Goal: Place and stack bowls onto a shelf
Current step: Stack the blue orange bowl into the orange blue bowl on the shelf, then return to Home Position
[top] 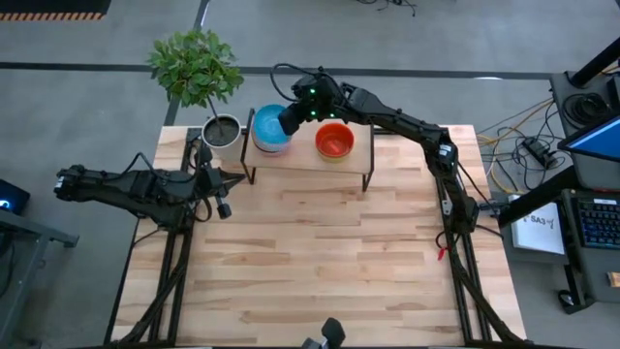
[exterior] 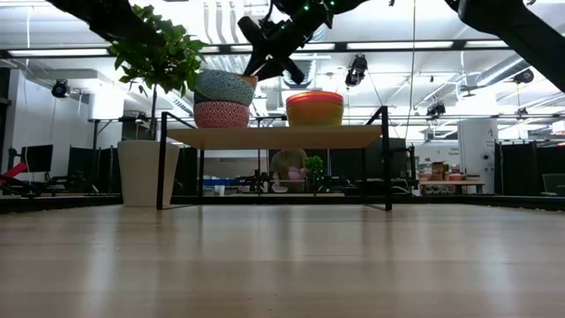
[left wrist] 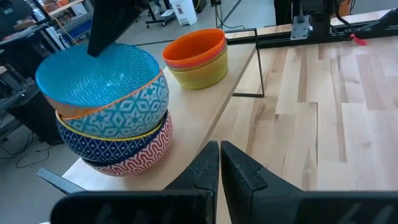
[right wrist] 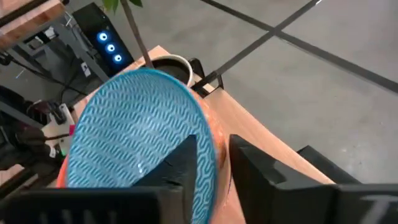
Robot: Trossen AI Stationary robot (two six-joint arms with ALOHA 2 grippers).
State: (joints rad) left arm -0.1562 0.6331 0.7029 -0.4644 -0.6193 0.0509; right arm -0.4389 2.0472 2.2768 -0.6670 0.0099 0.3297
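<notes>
The light-wood shelf [top: 356, 161] stands at the table's far edge and carries two stacks of bowls. Its left stack [left wrist: 115, 124] is made of patterned bowls, and a bright blue bowl [top: 270, 127] sits tilted on top. The right stack [left wrist: 196, 55] is topped by a red-orange bowl [top: 334, 142]. My right gripper [top: 291, 118] reaches in from the right over the shelf and is slightly open at the blue bowl. My left gripper [top: 224, 206] hangs shut above the table, just left of the shelf, and touches nothing. My right gripper straddles the blue bowl's rim [right wrist: 210, 134] on the side toward the right stack. One finger [right wrist: 177, 163] is inside the bowl and one [right wrist: 261, 177] outside. The fingers slant down from above and the right. The bowl rests tilted on the stack below, its side at the gripper higher [exterior: 254, 79].
A white plant pot [top: 222, 131] with a leafy plant [top: 196, 66] stands just left of the shelf at the table's far-left corner. The shelf's black legs [exterior: 161, 168] stand on the tabletop. Bare wooden table [top: 320, 262] stretches from the shelf to the near edge.
</notes>
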